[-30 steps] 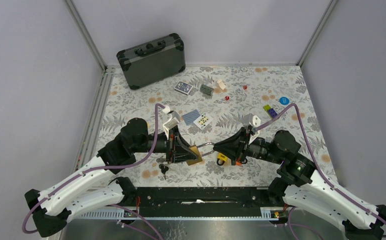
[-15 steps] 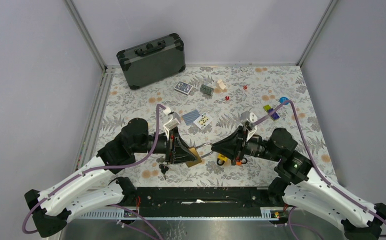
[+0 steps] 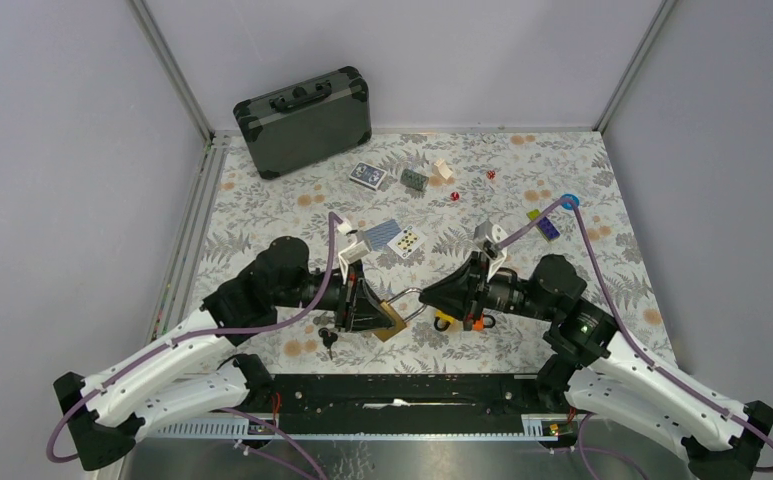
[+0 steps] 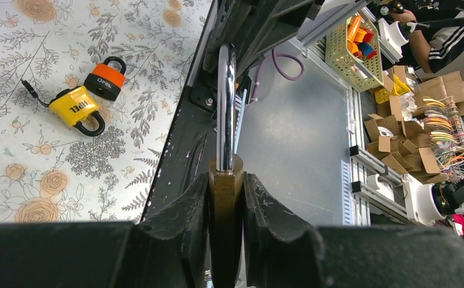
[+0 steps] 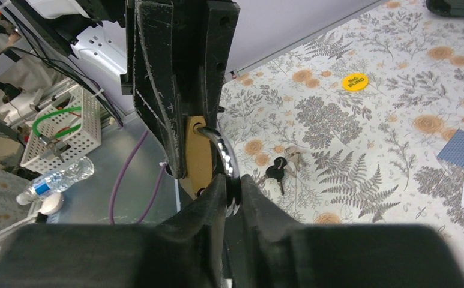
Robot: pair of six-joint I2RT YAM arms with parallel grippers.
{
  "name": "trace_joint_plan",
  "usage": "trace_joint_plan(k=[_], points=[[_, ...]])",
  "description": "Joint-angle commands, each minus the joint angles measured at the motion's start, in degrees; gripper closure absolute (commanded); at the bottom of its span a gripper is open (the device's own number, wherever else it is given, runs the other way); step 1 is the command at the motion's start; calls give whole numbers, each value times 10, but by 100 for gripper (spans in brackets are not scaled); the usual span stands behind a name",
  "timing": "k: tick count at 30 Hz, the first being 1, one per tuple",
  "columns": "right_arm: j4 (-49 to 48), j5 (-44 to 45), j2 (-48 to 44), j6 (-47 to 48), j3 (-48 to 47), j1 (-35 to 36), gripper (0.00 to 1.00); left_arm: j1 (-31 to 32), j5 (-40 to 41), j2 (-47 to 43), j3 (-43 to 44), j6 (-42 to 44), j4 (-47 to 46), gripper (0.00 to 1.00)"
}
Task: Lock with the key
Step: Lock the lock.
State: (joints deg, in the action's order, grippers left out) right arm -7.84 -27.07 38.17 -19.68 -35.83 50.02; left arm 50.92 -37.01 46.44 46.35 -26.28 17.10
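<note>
Floral-cloth bench (image 3: 262, 200), grey walls round it. My left pincer (image 3: 380, 312) is clamped on the brass padlock (image 3: 393, 318) body, front-middle of the bench. My right pincer (image 3: 425, 296) pinches its steel shackle (image 3: 412, 300). Key bunch (image 3: 328, 340) lies on the cloth just beside the left pincer, w/ nothing touching it.

The right gripper (image 3: 424, 297) sits about where it did a second ago, and so does the left gripper (image 3: 386, 316). The brass padlock (image 3: 393, 320) clamped between them shows a narrower, more tilted face. The right arm's purple cable (image 3: 537, 222) now arches over the round blue token (image 3: 572, 202).
</note>
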Motion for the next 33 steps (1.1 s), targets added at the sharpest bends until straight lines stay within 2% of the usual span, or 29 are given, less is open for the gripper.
trace_joint_plan(k=[1,4,8,12,18,24,33], points=[[40,-29,-25,21,-2,15,69,0,29,1,27,4,-159,100],[58,-10,-40,26,-11,15,51,-1,14,-1,24,4,-157,100],[84,-3,-41,36,-35,15,44,-1,-13,4,27,7,-151,100],[102,19,-33,48,-47,15,42,0,-41,14,35,8,-143,100],[90,109,-47,76,-44,15,38,-1,-30,11,27,8,-131,100],[85,103,-25,106,-54,15,36,0,-28,18,28,8,-131,100],[86,113,27,140,-73,15,41,1,-30,28,29,4,-131,100]])
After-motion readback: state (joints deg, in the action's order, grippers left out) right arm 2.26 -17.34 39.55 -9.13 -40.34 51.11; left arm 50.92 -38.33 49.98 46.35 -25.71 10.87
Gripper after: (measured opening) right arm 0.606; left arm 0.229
